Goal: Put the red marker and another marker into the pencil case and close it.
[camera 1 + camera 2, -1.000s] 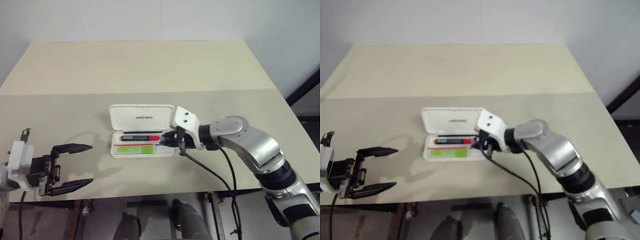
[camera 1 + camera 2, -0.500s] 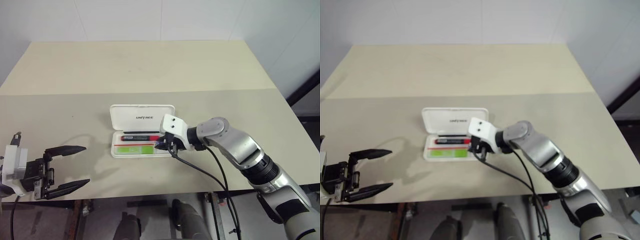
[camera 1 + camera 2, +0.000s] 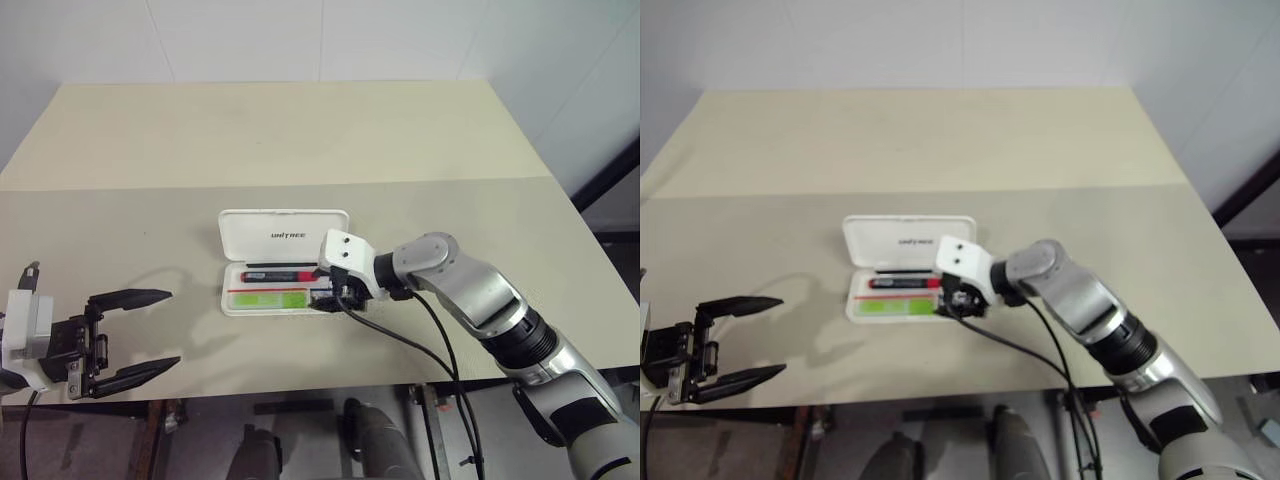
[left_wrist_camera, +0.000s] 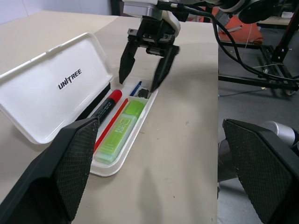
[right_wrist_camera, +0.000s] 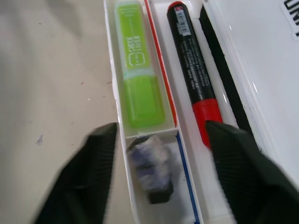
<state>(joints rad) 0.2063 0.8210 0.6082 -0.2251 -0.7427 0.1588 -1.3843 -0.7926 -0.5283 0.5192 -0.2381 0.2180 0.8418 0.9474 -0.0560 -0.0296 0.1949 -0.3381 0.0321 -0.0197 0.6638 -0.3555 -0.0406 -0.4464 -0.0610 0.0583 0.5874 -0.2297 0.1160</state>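
The white pencil case (image 3: 285, 236) lies open in the middle of the table, its lid (image 4: 51, 88) tilted back. In its tray lie the red marker (image 3: 282, 275), red cap toward the right, and the other marker, a light-green highlighter (image 3: 270, 298), in the front slot. My right gripper (image 3: 330, 298) hangs open just over the tray's right end, one finger (image 4: 125, 60) on each side of a small compartment. A small dark and bluish thing (image 5: 152, 170) lies in that compartment. My left gripper (image 3: 175, 328) is open and holds nothing, well to the left of the case near the table's front edge.
The beige table (image 3: 450, 140) stretches bare behind and to both sides of the case. A black cable (image 3: 420, 345) trails from my right wrist over the front edge. Dark frames and stands (image 4: 261, 70) are on the floor beyond the table.
My right gripper, shut a second ago, slid a little to the left along the tray's right end and now has its fingers spread. The left gripper has shifted a little to the left, still open.
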